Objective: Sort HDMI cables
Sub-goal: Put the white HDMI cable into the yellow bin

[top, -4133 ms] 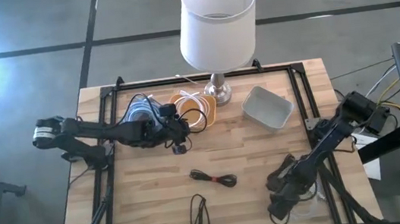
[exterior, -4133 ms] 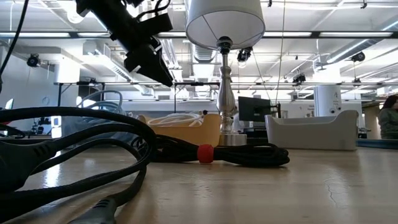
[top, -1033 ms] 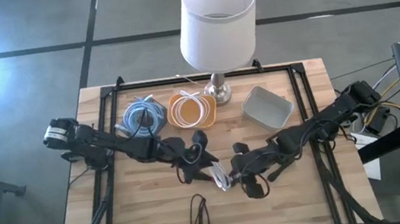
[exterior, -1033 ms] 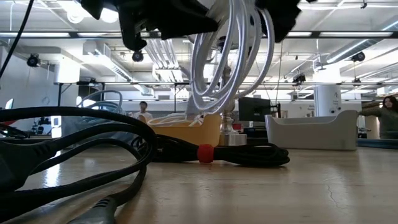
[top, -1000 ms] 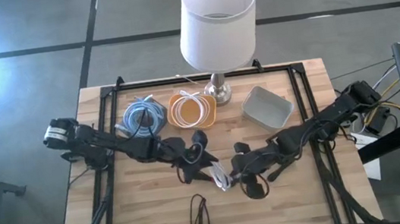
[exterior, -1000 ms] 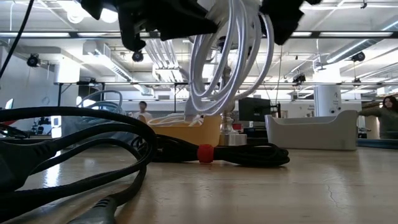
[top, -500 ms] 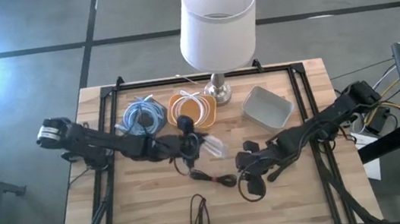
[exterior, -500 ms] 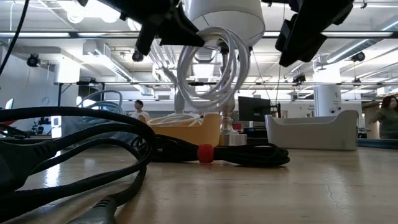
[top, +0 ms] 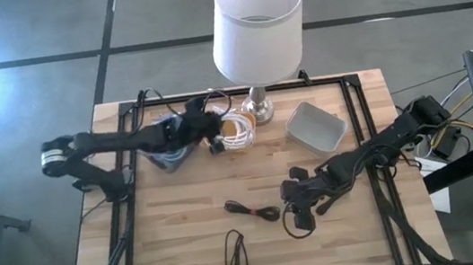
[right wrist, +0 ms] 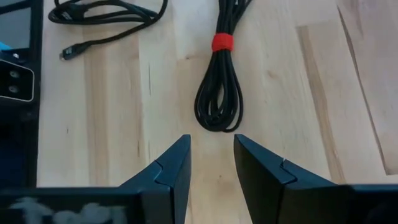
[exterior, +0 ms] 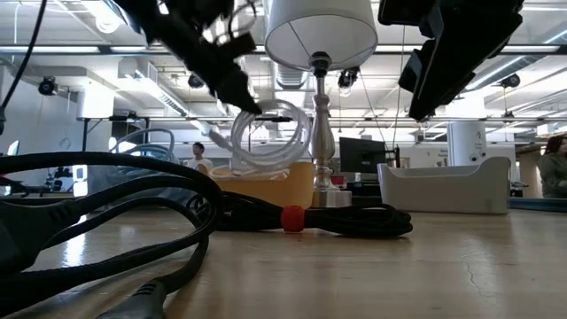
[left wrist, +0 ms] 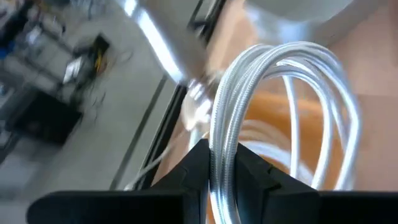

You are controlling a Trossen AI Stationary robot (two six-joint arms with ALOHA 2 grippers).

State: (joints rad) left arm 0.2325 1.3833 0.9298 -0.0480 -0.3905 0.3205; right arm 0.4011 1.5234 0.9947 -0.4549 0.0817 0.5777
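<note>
My left gripper (top: 212, 141) is shut on a white coiled HDMI cable (exterior: 266, 142), which hangs over the orange tray (exterior: 266, 184) at the far left of the lamp base; the tray (left wrist: 273, 118) shows under the coil. A black HDMI cable with a red tie (right wrist: 219, 87) lies on the table's middle. Another black cable (top: 236, 255) lies near the front edge. My right gripper (right wrist: 211, 163) hovers open just right of the red-tied cable, touching nothing. Light blue cables (top: 167, 157) lie mostly hidden under my left arm. My left gripper pinches several strands of the white coil together at its upper part (left wrist: 219, 146) between its two fingers. The fingers slant down from the table's left and lie across the strands. The coil hangs below them, upright, over the orange tray; whether its lower end touches the tray I cannot tell.
A lamp (top: 257, 23) with a white shade stands at the far middle, its metal base (top: 258, 105) right beside the orange tray. A grey tray (top: 315, 127) stands at the far right. A black frame (top: 357, 118) runs along the table's sides.
My left gripper has carried the white coil from the table's middle toward the far edge, until it hangs over the orange tray. My right gripper has come away from the coil and drawn back a little toward the right edge.
</note>
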